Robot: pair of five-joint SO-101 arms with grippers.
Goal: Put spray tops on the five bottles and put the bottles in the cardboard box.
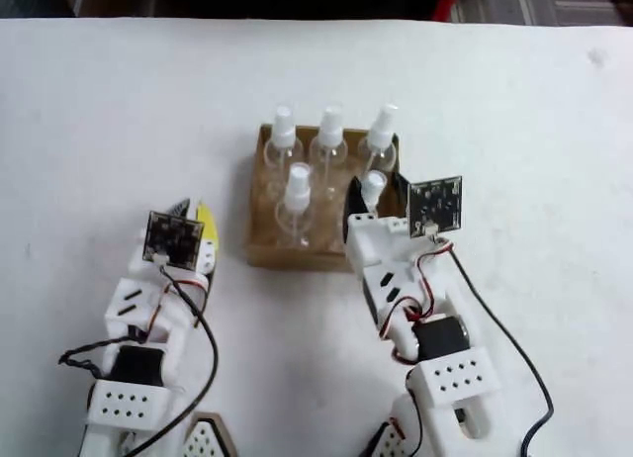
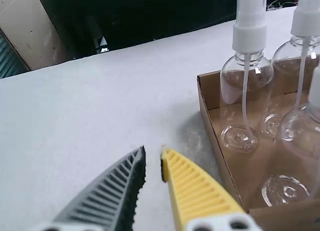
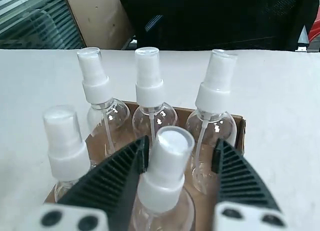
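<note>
The right gripper (image 3: 181, 143) stands open around the spray top (image 3: 167, 156) of the fifth bottle (image 1: 373, 185). One black finger (image 3: 117, 173) sits just beside the white cap; whether it touches cannot be told. The other finger is clearly apart from it. The jaws hold nothing tight.

That bottle stands at about 4 o'clock inside the cardboard box (image 1: 262, 249), near the middle of the white table (image 1: 119, 101). Three more capped bottles (image 1: 328, 140) line the box's 12 o'clock side, and a fourth (image 1: 298, 195) stands at about 7 o'clock.

The left gripper (image 2: 153, 152) lies low over the table at the box's 8 o'clock, apart from it. Its grey and yellow fingers are all but closed, with a thin slit between them and nothing in it.

In the high view the right arm's camera board (image 1: 435, 205) and white body cover the box's 4 o'clock corner and the fifth bottle's lower half, so whether its base rests on the box floor cannot be told. In the right wrist view its body is cut off at the frame edge. In the left wrist view the bottles' tops are cut off.
</note>
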